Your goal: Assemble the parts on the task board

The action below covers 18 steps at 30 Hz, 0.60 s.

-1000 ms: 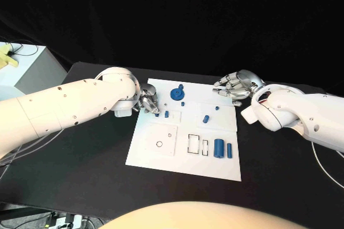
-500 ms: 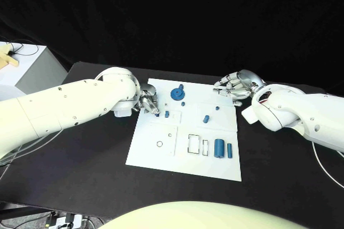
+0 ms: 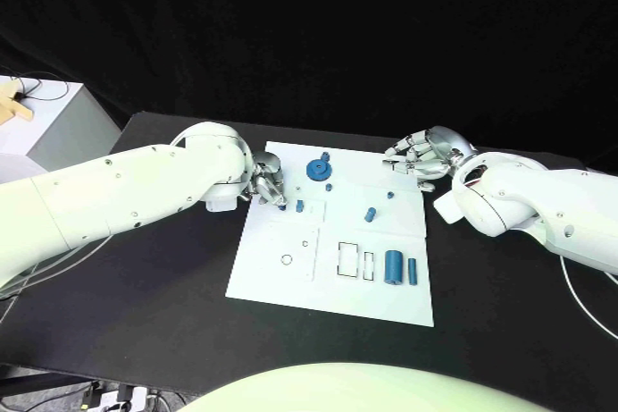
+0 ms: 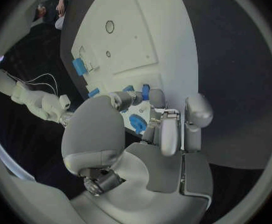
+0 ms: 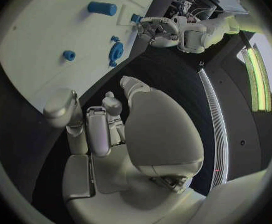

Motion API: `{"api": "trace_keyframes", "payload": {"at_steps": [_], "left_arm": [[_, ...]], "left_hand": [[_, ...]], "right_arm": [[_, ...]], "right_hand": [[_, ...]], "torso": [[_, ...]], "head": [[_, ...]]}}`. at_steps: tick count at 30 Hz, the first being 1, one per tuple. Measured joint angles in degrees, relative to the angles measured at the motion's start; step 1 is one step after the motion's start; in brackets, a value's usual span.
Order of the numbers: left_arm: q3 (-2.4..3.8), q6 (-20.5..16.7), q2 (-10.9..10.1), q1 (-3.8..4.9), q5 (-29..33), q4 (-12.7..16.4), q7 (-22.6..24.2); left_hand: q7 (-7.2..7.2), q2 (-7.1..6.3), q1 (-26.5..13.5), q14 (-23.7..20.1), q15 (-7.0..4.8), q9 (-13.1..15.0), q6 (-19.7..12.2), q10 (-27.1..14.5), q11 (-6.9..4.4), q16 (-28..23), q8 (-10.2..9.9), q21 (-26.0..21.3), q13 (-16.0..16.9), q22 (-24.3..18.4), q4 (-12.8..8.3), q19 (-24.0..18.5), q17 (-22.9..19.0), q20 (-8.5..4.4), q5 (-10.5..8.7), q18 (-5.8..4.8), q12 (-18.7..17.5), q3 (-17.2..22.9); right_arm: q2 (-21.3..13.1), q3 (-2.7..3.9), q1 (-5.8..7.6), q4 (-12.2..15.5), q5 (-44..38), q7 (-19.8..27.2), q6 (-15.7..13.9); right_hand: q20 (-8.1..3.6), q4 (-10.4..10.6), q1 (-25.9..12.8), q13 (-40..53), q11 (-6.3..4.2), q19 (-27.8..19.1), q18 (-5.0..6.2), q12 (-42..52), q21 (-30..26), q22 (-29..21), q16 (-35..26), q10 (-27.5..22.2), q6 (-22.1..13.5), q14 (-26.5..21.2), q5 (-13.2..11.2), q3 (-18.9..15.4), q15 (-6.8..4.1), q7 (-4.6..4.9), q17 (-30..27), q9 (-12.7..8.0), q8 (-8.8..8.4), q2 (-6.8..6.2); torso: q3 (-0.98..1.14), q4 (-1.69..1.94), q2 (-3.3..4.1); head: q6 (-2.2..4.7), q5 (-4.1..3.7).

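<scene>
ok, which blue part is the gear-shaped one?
The round blue part at the task board's far end, between the two hands. It is a wide disc; the other blue parts are small pegs or plain cylinders.

White board [image 3: 290,278] with blue parts, lying flat mid-table.
Gear [image 3: 318,170] at 12 o'clock; peg [image 3: 370,214] near centre; two cylinders [image 3: 402,268] side by side at 4 o'clock.

The small dark ring [image 3: 285,259] on the white rectangular task board [image 3: 309,282] now lies in the same place as a second ago. The tiny ring [image 3: 304,243] beside it has stayed put too.
</scene>
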Motion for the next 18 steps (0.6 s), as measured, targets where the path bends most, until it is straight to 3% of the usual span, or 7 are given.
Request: {"api": "trace_keyframes", "payload": {"at_steps": [10, 13, 18], "left_arm": [[-0.05, -0.53, 0.02, -0.04, 0.08, 0.12, -0.09], [-0.07, -0.64, 0.01, -0.04, 0.21, 0.16, -0.1], [-0.09, -0.82, -0.01, -0.05, 0.56, 0.17, -0.11]], "left_hand": [[0.1, 0.0, 0.0, 0.0, 0.0, -0.04, 0.32, 0.13, -0.1, 0.0, 0.01, 0.0, 0.11, -0.01, 0.0, 0.0, 0.0, 0.0, 0.0, 0.0, -0.27, 0.0], [-0.22, 0.1, -0.12, 0.0, 0.0, -0.14, 0.88, 1.89, -0.19, 0.0, -0.39, 0.0, 3.25, -0.01, 0.0, 0.0, 0.0, 0.0, 0.0, 0.0, 0.58, 0.0], [-0.24, 0.06, -0.91, 0.0, 0.0, 0.12, 1.07, 2.2, -0.31, 0.23, -0.51, 0.0, 4.39, 0.01, -0.32, 0.22, 0.0, -0.22, 0.0, 0.01, 0.68, -0.32]], "right_arm": [[-0.01, 0.0, 0.0, 0.02, 0.04, 0.04, 0.0], [-0.02, 0.0, -0.01, 0.01, 0.05, 0.06, 0.0], [-0.04, 0.0, -0.01, -0.01, 0.08, 0.08, 0.0]], "right_hand": [[0.0, 0.0, 0.0, 0.0, 0.0, 0.0, 0.0, 0.0, 0.0, 0.0, 0.0, 0.0, 0.0, 0.0, 0.0, 0.0, 0.0, 0.0, 0.0, 0.0, -0.01, 0.0], [0.0, 0.0, 0.0, -0.17, 0.0, 0.0, 0.0, 0.0, 0.0, -0.08, 0.0, 0.0, 0.0, 0.0, 0.0, 0.0, 0.0, 0.0, -0.06, 0.0, -0.01, 0.0], [0.0, 0.0, 0.0, -0.17, 0.0, 0.0, 0.0, 0.0, 0.0, -0.08, 0.0, 0.0, 0.0, 0.0, 0.0, 0.0, 0.0, 0.0, -0.06, 0.0, -0.01, 0.0]], "torso": [[0.04, 0.0, 0.03], [0.04, 0.0, 0.03], [0.05, 0.03, 0.03]], "head": [[-0.19, -0.05], [-0.24, -0.06], [-0.29, -0.09]]}}
